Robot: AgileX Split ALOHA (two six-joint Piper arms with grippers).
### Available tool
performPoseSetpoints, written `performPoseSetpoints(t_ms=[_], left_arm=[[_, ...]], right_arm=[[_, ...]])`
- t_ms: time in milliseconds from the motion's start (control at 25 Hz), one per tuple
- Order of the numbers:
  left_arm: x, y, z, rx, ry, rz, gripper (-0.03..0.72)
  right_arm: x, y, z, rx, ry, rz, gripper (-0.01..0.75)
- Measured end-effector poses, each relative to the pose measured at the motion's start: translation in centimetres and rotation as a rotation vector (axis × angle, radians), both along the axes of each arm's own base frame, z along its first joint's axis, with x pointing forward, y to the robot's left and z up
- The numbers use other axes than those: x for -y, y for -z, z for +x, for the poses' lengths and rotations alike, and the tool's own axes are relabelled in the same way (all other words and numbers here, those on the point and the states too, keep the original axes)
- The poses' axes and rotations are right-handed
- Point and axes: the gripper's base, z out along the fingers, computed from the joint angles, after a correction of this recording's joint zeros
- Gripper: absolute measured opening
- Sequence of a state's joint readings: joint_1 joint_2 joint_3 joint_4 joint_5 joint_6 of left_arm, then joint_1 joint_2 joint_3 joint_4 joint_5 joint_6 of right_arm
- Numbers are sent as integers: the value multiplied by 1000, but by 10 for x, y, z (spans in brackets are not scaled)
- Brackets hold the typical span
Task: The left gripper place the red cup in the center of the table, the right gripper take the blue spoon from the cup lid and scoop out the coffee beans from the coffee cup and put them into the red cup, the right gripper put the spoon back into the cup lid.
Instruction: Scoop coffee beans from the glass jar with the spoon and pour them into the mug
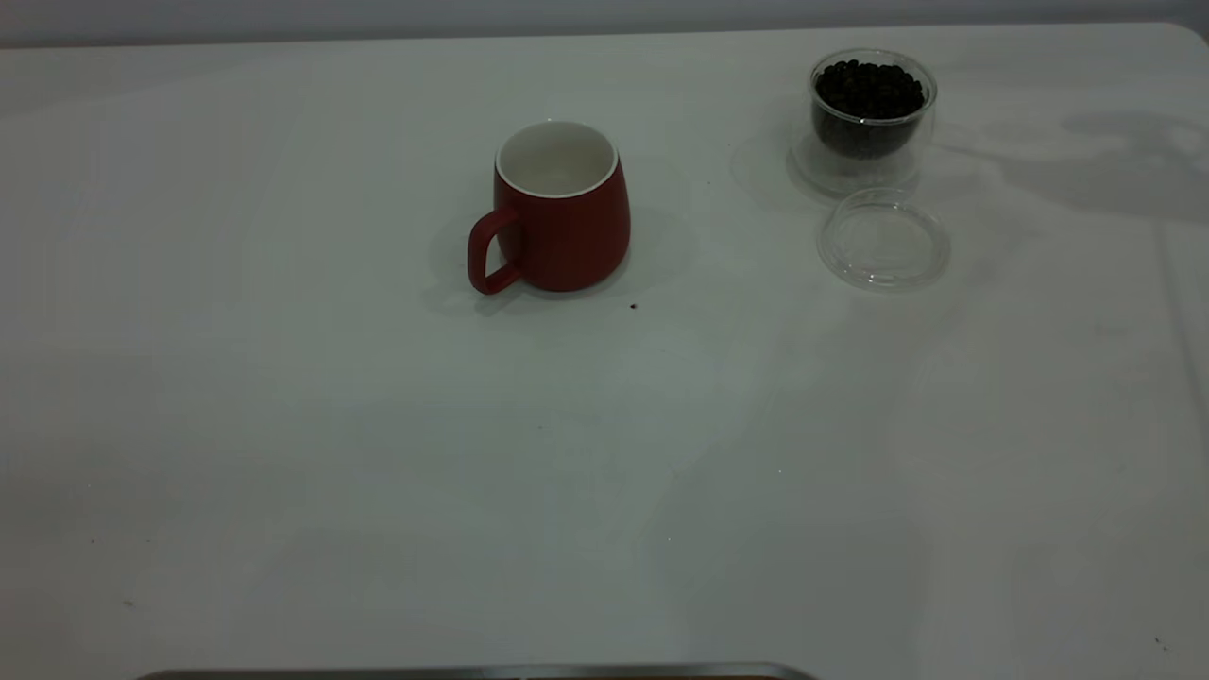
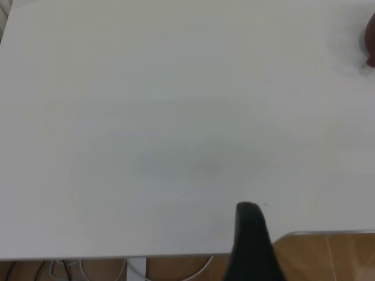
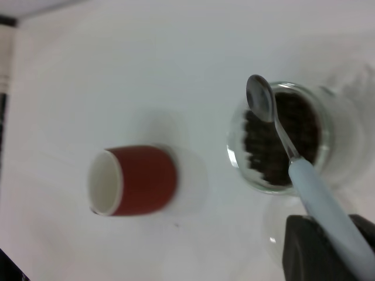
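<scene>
**Ana:** Spoon's in the air! The right gripper (image 3: 328,249) is clamped on the pale handle of the blue spoon (image 3: 293,158), and the wrist camera shows the metal bowl still held high and away from the coffee cup (image 1: 871,118), not yet over the coffee beans (image 1: 869,93).

**Ben:** And that bowl looks bare to me, nothing dark in it. So I'd call this the start of the scoop, not the carry.

**Ana:** Agreed. The red cup (image 1: 562,212) stands upright near the middle of the table (image 1: 378,472), handle toward the left, white inside showing no beans that I can make out. So the left arm's step looks done.

**Ben:** The cup lid (image 1: 883,238) lies flat just in front of the glass cup, with nothing on it. That's where the spoon has to go at the end.

**Ana:** What about the left gripper (image 2: 252,246)?

**Ben:** Parked back by the table's edge, well clear of everything. Only one dark finger shows, so I can't tell whether it's wide or narrow.

**Ana:** Next move, as I read it: bring the bowl over and down into the heap, dig, then level it out before lifting.

**Ben:** Then sideways to the mug, which stands well apart. A tilted spoon on that crossing would scatter beans.
</scene>
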State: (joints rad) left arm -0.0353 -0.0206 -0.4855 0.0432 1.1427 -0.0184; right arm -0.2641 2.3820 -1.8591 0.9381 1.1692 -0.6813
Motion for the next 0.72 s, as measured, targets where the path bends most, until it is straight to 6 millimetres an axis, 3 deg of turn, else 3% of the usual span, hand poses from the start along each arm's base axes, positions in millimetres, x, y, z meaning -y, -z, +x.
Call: performPoseSetpoints(t_ms=[200,720], left_arm=[[0,0,0,0,0,0,587],[0,0,0,0,0,0,587]], right_arm=[[-12,14,12,-35,-37,-30,114],[-22,57,12,-124,-65,-26,114]])
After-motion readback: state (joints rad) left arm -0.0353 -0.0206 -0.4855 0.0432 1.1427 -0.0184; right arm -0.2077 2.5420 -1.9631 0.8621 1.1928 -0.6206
